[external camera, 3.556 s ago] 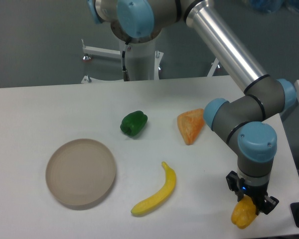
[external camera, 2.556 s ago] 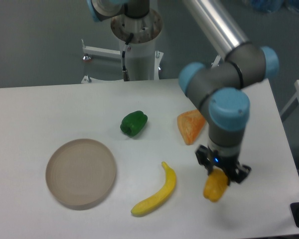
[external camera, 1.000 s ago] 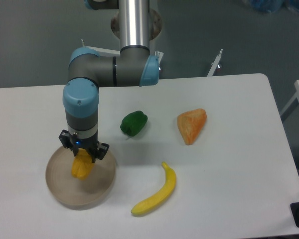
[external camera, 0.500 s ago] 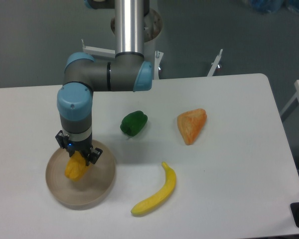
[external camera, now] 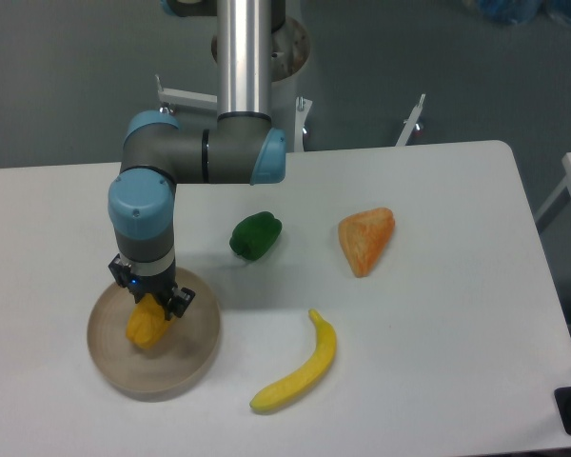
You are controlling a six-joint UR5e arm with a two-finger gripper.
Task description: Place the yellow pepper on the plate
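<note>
Gripper is clamping the yellow pepper, hanging right over the plate beneath it. Looks like it's at the placing step; next it needs to let go.

A white table carries three loose items. A green pepper lies near the table centre. An orange wedge-shaped piece lies to its right, well apart. A long curved yellow banana lies nearer the front edge, between them.
</note>
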